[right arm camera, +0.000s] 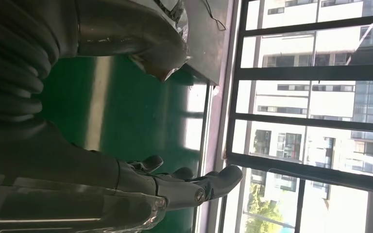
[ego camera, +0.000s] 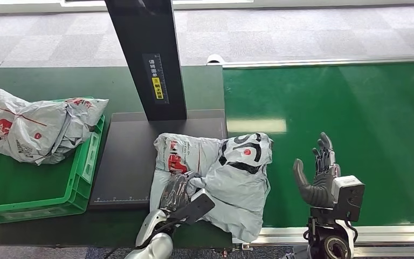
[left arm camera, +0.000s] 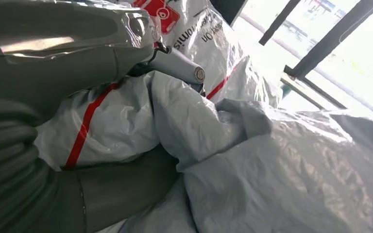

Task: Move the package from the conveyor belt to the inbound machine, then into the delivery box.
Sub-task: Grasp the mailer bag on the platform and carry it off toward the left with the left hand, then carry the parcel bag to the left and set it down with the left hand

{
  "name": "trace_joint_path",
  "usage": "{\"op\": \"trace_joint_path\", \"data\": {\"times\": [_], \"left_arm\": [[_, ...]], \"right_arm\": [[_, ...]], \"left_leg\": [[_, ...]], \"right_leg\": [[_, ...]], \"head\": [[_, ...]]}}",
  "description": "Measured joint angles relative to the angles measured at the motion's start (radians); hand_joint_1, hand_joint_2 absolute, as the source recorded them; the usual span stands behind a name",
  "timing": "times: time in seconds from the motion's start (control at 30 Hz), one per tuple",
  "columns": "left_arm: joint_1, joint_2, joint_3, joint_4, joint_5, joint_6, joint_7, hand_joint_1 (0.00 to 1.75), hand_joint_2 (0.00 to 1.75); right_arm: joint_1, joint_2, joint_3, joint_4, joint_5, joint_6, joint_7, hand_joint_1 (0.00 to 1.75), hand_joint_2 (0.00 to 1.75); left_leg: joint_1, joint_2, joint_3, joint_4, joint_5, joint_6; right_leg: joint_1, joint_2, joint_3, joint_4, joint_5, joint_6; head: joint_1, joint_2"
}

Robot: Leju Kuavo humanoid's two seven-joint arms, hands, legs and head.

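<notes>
Your left hand [ego camera: 177,192] has its fingers closed into the crumpled grey plastic mail package [ego camera: 232,178], straddling the black inbound machine plate [ego camera: 124,162] and green conveyor belt [ego camera: 345,113]. The green plastic delivery box [ego camera: 81,178] lies leftward; your right hand [ego camera: 318,172] hovers spread and empty beside the package.

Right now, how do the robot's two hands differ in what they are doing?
The left hand grips the grey package, its fingers sunk in the crumpled plastic; the right hand holds nothing, its fingers apart. The left hand sits by the dark scanner plate; the right hand hangs raised over the green conveyor belt, touching no package. Both are dark grey with ribbed covers.
</notes>
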Motion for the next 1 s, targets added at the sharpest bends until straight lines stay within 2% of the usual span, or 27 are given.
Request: {"op": "trace_joint_path", "data": {"times": [0.13,0.27,0.37,0.43,0.53,0.63,0.7,0.77,0.8,0.9,1.0], "left_arm": [[0.065,0.012,0.038,-0.154,0.193,-0.08,-0.086,1.66,1.75],[0.106,0.022,0.054,-0.26,0.221,-0.099,-0.092,1.67,1.75],[0.132,0.028,0.063,-0.323,0.276,-0.092,-0.143,1.71,1.75],[0.16,0.043,0.073,-0.412,0.32,-0.058,-0.198,1.72,1.75],[0.195,0.072,0.096,-0.564,0.355,0.015,-0.248,1.63,1.75],[0.2,0.076,0.101,-0.588,0.362,0.028,-0.255,1.6,1.75],[0.235,0.114,0.183,-0.799,0.439,0.155,-0.31,1.67,1.75],[0.266,0.161,0.309,-1.06,0.521,0.285,-0.364,1.73,1.75],[0.263,0.17,0.353,-1.106,0.527,0.292,-0.366,1.74,1.75],[0.229,0.191,0.442,-1.091,0.559,0.286,-0.355,1.75,1.75],[0.096,0.241,0.554,-0.865,0.615,0.252,-0.325,1.75,1.75]], "right_arm": [[0.001,0.0,-0.004,0.001,0.0,-0.004,0.0,0.0,1.75],[0.001,0.001,-0.007,0.002,0.0,-0.005,0.0,0.0,1.75],[0.001,0.001,-0.009,0.003,-0.002,-0.008,0.0,0.0,1.75],[0.004,0.002,-0.01,0.004,-0.007,-0.016,0.0,0.0,1.75],[0.014,0.002,-0.014,0.004,-0.012,-0.026,-0.005,0.0,1.75],[0.016,0.002,-0.015,0.004,-0.012,-0.027,-0.006,0.0,1.75],[0.035,0.006,-0.016,0.004,-0.019,-0.031,-0.014,0.0,1.75],[0.052,0.009,-0.013,0.007,-0.034,-0.036,-0.022,0.0,1.75],[0.051,0.009,-0.01,0.009,-0.041,-0.038,-0.022,0.0,1.75],[0.053,0.011,0.0,0.01,-0.049,-0.041,-0.021,0.0,1.75],[0.055,0.015,0.012,0.009,-0.052,-0.039,-0.018,0.0,1.75]], "left_leg": [[0.0,0.0,-0.002,0.0,0.0,0.0],[0.0,0.0,-0.004,0.0,0.0,0.0],[0.0,0.0,-0.004,0.0,0.0,0.0],[0.0,0.0,-0.005,0.0,0.0,0.0],[0.0,0.0,-0.005,0.0,0.0,0.0],[0.0,0.0,-0.005,0.0,0.0,0.0],[0.001,0.0,-0.006,-0.001,0.0,0.0],[0.002,0.0,-0.007,-0.001,0.0,0.0],[0.002,0.0,-0.006,-0.001,0.0,0.0],[0.001,-0.001,-0.005,-0.001,0.0,0.0],[0.001,-0.007,-0.004,-0.001,0.003,-0.001]], "right_leg": [[0.0,0.0,-0.002,0.0,0.0,0.0],[0.0,0.0,-0.004,0.0,0.0,0.0],[0.0,0.0,-0.005,0.0,0.0,0.0],[0.0,0.001,-0.005,0.0,0.0,0.0],[0.0,0.001,-0.006,0.0,0.0,0.0],[0.001,0.001,-0.006,0.0,0.0,0.0],[0.002,0.0,-0.007,0.0,-0.001,0.0],[0.002,0.0,-0.007,0.0,-0.001,0.0],[0.002,0.0,-0.006,0.0,-0.001,0.0],[0.001,-0.002,-0.005,0.0,-0.001,0.0],[0.001,-0.006,-0.003,0.0,0.0,-0.001]], "head": [[0.0,0.0],[0.0,0.0],[0.0,0.0],[0.0,0.0],[0.0,0.0],[0.0,0.0],[0.0,0.0],[0.0,0.0],[0.0,0.0],[0.0,0.0],[0.001,0.0]]}}
